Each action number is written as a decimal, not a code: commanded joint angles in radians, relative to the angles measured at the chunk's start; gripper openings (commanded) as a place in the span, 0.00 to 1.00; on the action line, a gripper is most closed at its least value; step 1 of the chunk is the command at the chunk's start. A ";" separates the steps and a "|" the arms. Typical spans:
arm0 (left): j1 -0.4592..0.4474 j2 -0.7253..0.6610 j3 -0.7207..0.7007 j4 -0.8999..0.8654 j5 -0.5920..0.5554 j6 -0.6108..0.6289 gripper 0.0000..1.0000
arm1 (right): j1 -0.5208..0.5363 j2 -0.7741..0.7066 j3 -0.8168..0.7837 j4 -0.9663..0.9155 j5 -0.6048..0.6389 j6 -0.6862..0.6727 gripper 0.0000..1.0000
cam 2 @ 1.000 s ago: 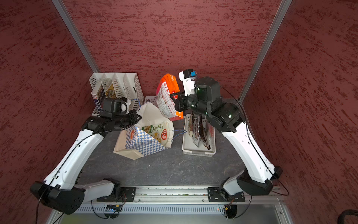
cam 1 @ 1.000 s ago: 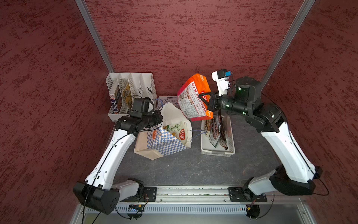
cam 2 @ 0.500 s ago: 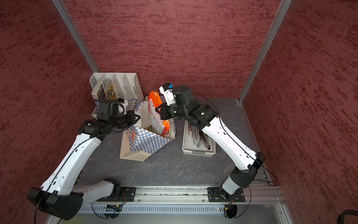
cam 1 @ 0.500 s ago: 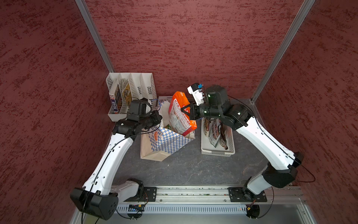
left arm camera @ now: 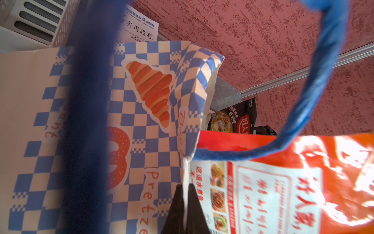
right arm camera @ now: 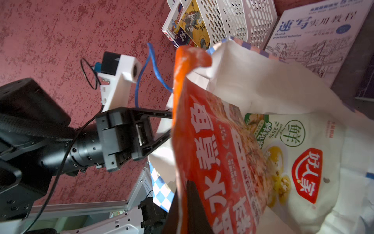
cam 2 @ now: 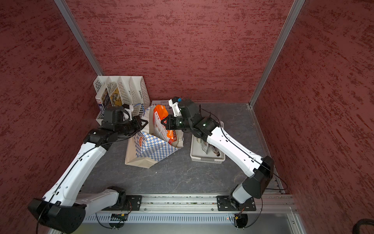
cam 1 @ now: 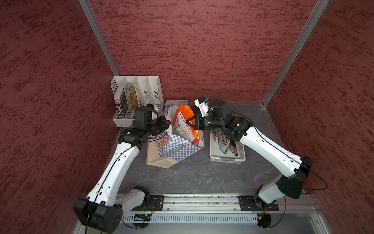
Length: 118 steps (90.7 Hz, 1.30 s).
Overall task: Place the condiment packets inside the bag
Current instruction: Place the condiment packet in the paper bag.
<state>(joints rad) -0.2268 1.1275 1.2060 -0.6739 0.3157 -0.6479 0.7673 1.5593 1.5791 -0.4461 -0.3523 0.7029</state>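
At the bag [cam 1: 176, 145] mouth, the right gripper [cam 1: 188, 122] is clamped on the orange packet [cam 1: 180, 128], its jaws pinched together on its side edge. A second ago this packet hung high, clear of the bag and toward the basket [cam 1: 226, 161]. It has since travelled across and down, so its lower part now sits inside the opening while the orange top stands above the rim. The left gripper [left arm camera: 185, 189] is closed on the bag's rim; the left wrist view shows two dark fingers with the white paper edge between them. It has kept that hold throughout, and the bag has come from a slumped tilt to a more upright stand with the mouth spread. A white-green packet [right arm camera: 293, 154] already lies inside, against the white lining behind the orange one. Dark packets [cam 1: 223, 141] stand in the basket, near the bag. Insertion appears under way but not complete: the packet is not yet released, and the bag wall hides how deep it reaches. The next move likely calls for further lowering, then release with the rim held open. The blue handle [left arm camera: 232, 155] crosses the packet top and may snag it.
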 commanded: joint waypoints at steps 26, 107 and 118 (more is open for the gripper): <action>0.055 -0.063 -0.126 0.266 0.122 -0.158 0.00 | -0.093 -0.050 -0.270 0.472 -0.073 0.425 0.00; 0.162 -0.079 -0.207 0.335 0.245 -0.223 0.00 | -0.052 0.089 -0.374 0.707 -0.110 0.612 0.00; 0.166 -0.088 -0.209 0.334 0.250 -0.223 0.00 | -0.059 0.031 -0.367 0.557 -0.026 0.530 0.00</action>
<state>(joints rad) -0.0727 1.0748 1.0000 -0.4015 0.5491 -0.8677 0.7082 1.6756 1.2030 0.2253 -0.4770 1.3262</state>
